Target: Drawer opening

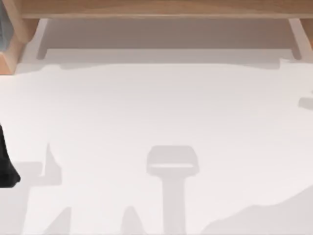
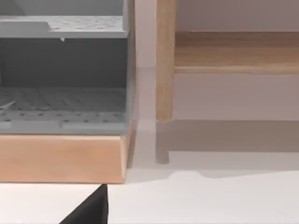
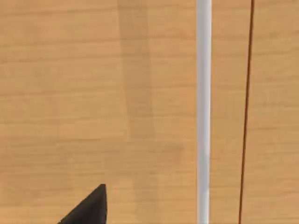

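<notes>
Right gripper (image 3: 88,207) faces the wooden drawer front (image 3: 93,93) near its pale bar handle (image 3: 203,112); jaw state cannot be told, so centre on the handle before closing and pull straight.

White table (image 1: 161,107) — wooden cabinet (image 1: 161,7) standing on it.

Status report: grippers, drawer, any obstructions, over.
Right gripper fingertip facing wooden drawer front, beside its white bar handle. Left arm at table's left edge. No obstruction seen.
</notes>
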